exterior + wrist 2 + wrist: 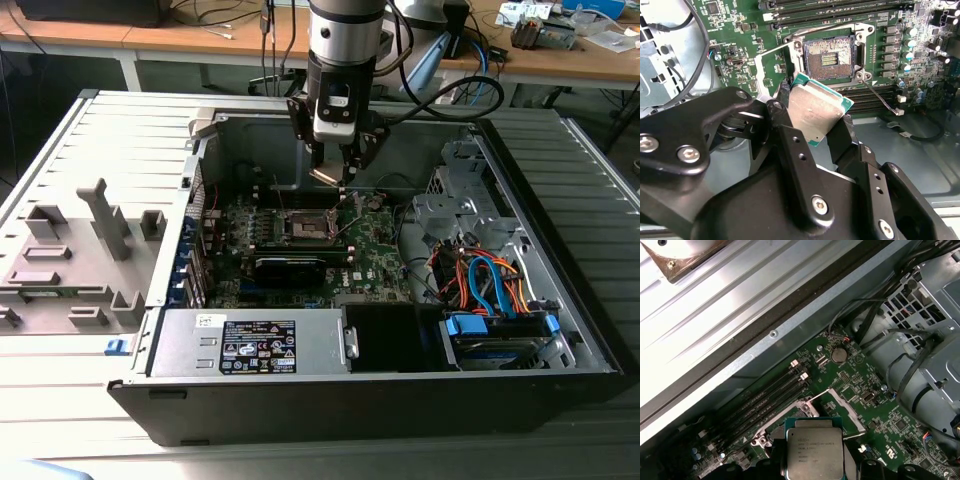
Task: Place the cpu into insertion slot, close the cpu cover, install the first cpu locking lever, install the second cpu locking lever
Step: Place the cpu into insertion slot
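My gripper (335, 172) hangs inside the open computer case, shut on the cpu (816, 111), a flat square chip with a silvery top and a green edge. The black fingers (782, 125) clamp it on two opposite sides, and the chip is tilted. It hovers above and a little to one side of the insertion slot (830, 52), whose dark pin field lies uncovered inside a metal rim. In the exterior view the insertion slot (308, 226) sits just below the gripper. The cpu cover (847, 412) stands swung open beside the socket. A thin wire lever (875, 92) is raised off the board.
The green motherboard (375, 255) lies in the case floor. A power supply (250, 345) sits along the near wall. A drive cage with orange and blue cables (490, 290) fills the exterior view's right. Case walls (205, 150) surround the board. A grey fixture (80, 250) lies outside.
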Robot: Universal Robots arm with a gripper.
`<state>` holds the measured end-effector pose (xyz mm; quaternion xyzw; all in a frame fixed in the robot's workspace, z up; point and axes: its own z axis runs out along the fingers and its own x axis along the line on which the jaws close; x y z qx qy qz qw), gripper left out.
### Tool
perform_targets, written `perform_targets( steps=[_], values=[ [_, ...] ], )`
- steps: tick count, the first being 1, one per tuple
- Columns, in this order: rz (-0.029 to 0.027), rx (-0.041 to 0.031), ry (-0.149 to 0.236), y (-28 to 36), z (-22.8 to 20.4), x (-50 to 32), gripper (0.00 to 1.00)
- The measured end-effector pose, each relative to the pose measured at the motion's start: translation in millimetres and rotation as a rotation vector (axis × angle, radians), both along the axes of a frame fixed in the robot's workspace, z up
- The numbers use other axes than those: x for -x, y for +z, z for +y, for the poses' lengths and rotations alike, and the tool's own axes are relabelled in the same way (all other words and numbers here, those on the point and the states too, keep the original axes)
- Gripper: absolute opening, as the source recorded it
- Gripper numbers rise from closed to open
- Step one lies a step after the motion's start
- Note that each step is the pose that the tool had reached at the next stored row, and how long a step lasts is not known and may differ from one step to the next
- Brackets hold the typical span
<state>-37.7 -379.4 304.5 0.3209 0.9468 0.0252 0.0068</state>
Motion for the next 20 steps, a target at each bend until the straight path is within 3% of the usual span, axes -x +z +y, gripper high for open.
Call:
perform_targets(
  steps=[20],
  values=[
    [0.0, 0.0031, -0.02, -0.9, 0.0, 0.0, 0.55]
  ],
)
